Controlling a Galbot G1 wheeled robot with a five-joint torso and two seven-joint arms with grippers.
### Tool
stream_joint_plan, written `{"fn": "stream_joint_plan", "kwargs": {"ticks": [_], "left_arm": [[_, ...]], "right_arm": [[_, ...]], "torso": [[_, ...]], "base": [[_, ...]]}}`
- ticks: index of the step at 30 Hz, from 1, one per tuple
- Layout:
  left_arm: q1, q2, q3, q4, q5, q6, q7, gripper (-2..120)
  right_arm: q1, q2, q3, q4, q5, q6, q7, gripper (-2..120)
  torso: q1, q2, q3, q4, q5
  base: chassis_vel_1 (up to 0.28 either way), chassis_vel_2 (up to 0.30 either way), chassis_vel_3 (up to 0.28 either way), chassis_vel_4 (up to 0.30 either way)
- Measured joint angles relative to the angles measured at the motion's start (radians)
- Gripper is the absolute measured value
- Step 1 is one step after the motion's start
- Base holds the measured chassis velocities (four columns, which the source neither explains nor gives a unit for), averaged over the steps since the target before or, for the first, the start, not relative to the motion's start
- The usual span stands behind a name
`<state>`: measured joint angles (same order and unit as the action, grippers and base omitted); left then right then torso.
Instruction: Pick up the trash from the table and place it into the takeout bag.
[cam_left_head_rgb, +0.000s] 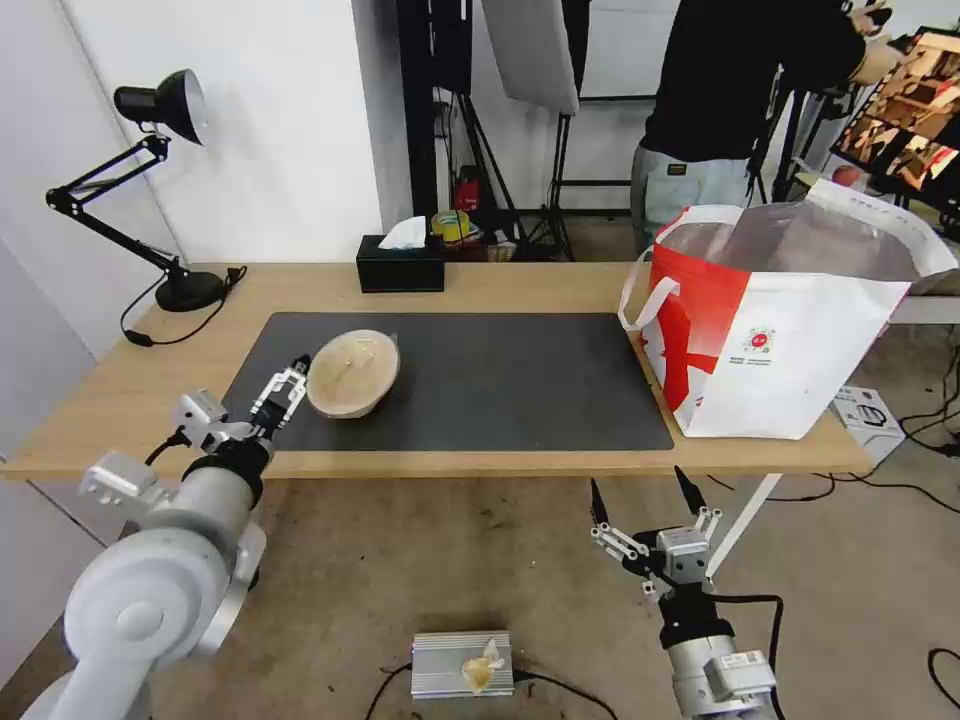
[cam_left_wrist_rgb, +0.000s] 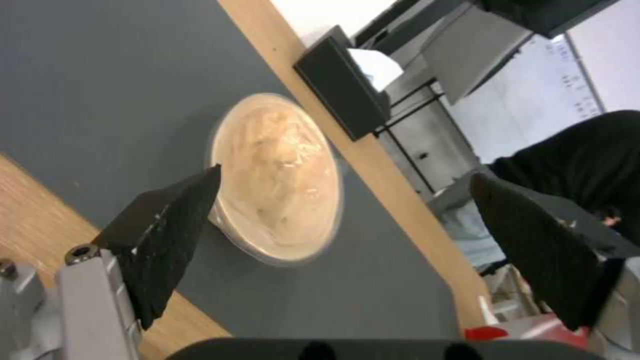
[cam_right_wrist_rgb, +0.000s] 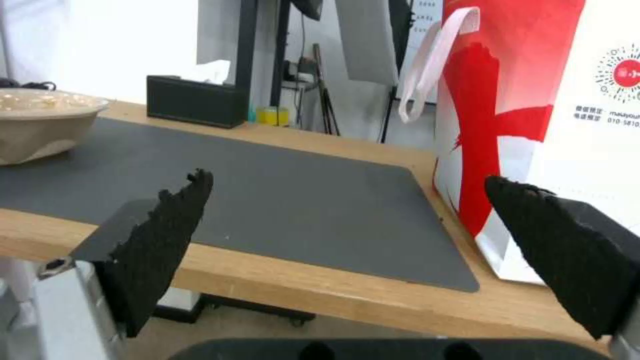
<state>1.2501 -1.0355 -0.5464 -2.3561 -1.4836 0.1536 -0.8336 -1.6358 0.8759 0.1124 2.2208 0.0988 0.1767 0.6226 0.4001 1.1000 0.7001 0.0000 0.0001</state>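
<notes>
Left gripper open beside the paper bowl.
Right gripper hangs wide open in front of the table; ahead-right, the bag bears a round red logo with unreadable small print.

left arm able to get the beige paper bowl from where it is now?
Probably yes. The left end effector is open over the dark grey mat, right beside the beige paper bowl, one finger at its rim, nothing between them. The right end effector waits in front of the table edge.
</notes>
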Motion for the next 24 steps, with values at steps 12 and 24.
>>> {"fn": "stream_joint_plan", "kwargs": {"ticks": [12,24], "left_arm": [[-0.131,0.019,0.026,0.114,-0.102,0.038,-0.167,100],[-0.176,0.002,0.051,0.165,-0.128,0.042,-0.175,100]], "right_arm": [[0.000,0.000,0.000,0.000,0.000,0.000,0.000,100],[0.000,0.000,0.000,0.000,0.000,0.000,0.000,100]], "torso": [[0.000,0.000,0.000,0.0001,-0.0001],[0.000,0.000,0.000,0.0001,0.0000]], "base": [[0.000,0.000,0.000,0.000],[0.000,0.000,0.000,0.000]]}}
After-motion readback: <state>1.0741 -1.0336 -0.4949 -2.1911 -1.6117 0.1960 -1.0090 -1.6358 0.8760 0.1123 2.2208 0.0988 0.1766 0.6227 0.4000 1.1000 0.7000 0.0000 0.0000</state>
